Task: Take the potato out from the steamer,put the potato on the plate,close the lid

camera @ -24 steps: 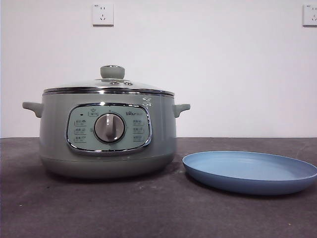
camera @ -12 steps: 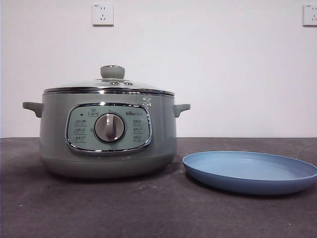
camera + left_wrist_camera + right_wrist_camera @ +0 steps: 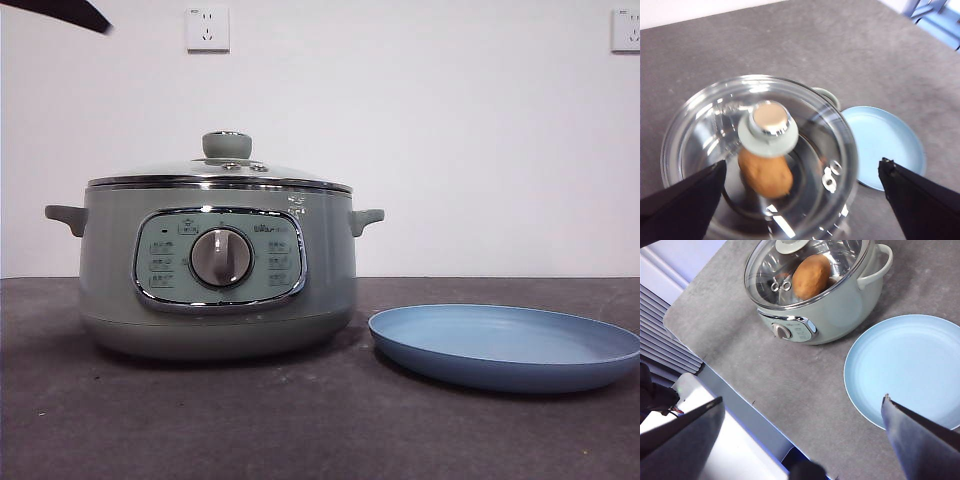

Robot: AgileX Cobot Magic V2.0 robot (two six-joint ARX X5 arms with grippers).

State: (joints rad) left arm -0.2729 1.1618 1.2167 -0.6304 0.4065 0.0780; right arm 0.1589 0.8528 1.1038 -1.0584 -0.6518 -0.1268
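The sage-green steamer (image 3: 220, 270) stands left of centre with its glass lid (image 3: 220, 172) shut on it. The brown potato (image 3: 765, 175) lies inside under the glass and also shows in the right wrist view (image 3: 811, 275). The light blue plate (image 3: 505, 345) lies empty to the steamer's right. My left gripper (image 3: 802, 165) is open and empty, moving toward the lid's green knob (image 3: 768, 129). My right gripper (image 3: 802, 399) is open and empty, high above the table near the plate (image 3: 905, 365).
A black arm tip (image 3: 70, 12) shows at the front view's top left corner. The dark grey table (image 3: 300, 430) runs to a front edge (image 3: 730, 390) seen in the right wrist view. Two wall sockets (image 3: 207, 28) sit on the white wall behind.
A black arm tip has come into the top left corner of the front view. The steamer, lid and plate have not moved.
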